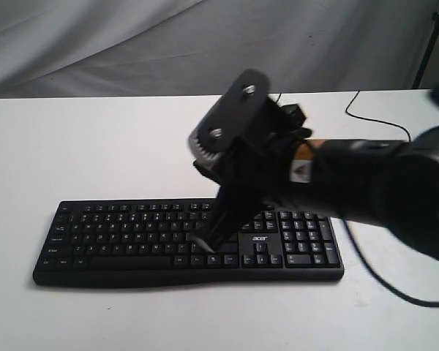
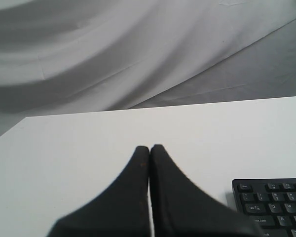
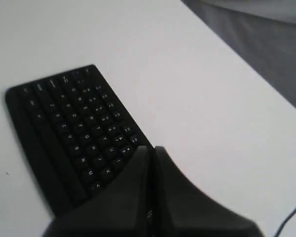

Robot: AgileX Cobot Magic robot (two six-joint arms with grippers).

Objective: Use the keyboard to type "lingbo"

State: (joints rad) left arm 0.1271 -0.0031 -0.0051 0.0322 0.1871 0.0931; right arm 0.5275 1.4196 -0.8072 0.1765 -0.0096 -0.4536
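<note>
The black keyboard (image 1: 132, 234) with white legends and an acer logo lies across the front of the white table (image 1: 95, 146). My right gripper (image 1: 203, 240) reaches in from the right, shut and empty. It slants down toward the right part of the letter block. In the right wrist view its tips (image 3: 152, 148) sit over the keyboard (image 3: 69, 128) beside the letter keys; they are well above the keys, touching none. My left gripper (image 2: 149, 146) is shut and empty above bare table, left of the keyboard's Esc corner (image 2: 276, 202). It does not show in the exterior view.
A thin black cable (image 1: 373, 117) runs over the table at the back right. Another cable (image 1: 395, 289) loops near the front right. The bulky right arm (image 1: 380, 190) hangs over the number pad side. Grey cloth (image 1: 132, 44) hangs behind the table.
</note>
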